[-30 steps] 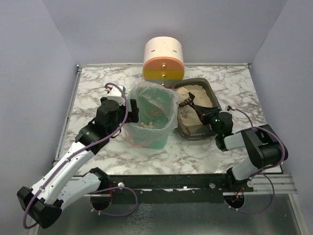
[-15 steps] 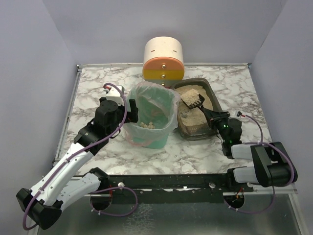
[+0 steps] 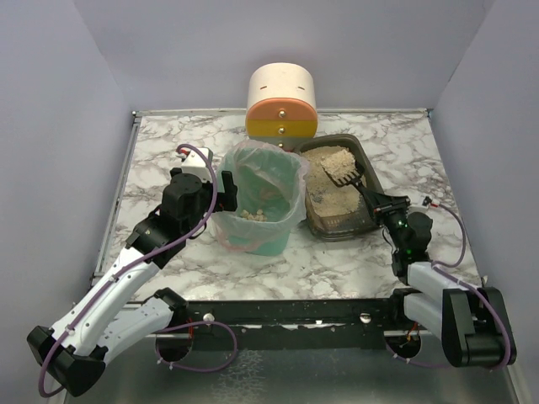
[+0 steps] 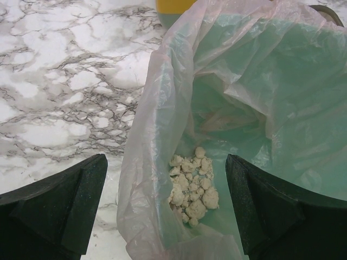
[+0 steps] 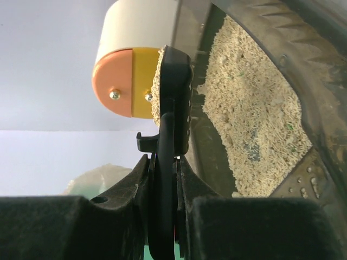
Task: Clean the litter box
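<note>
While the left gripper (image 4: 167, 208) gapes, the right gripper (image 5: 162, 187) pinches the scoop (image 3: 341, 171) — over the litter box (image 3: 335, 233).

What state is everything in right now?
Litter box, partly filled with litter.
Scoop, loaded with litter, over the box.
Bin, bag-lined, clumps at the bottom.
Left gripper, open, straddling the bin's rim.
Right gripper, shut on the scoop's handle.

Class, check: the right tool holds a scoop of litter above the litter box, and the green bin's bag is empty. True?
No: the bag is not empty; pale clumps lie at its bottom, per the left wrist view. The right tool holds the scoop above the litter box.
</note>
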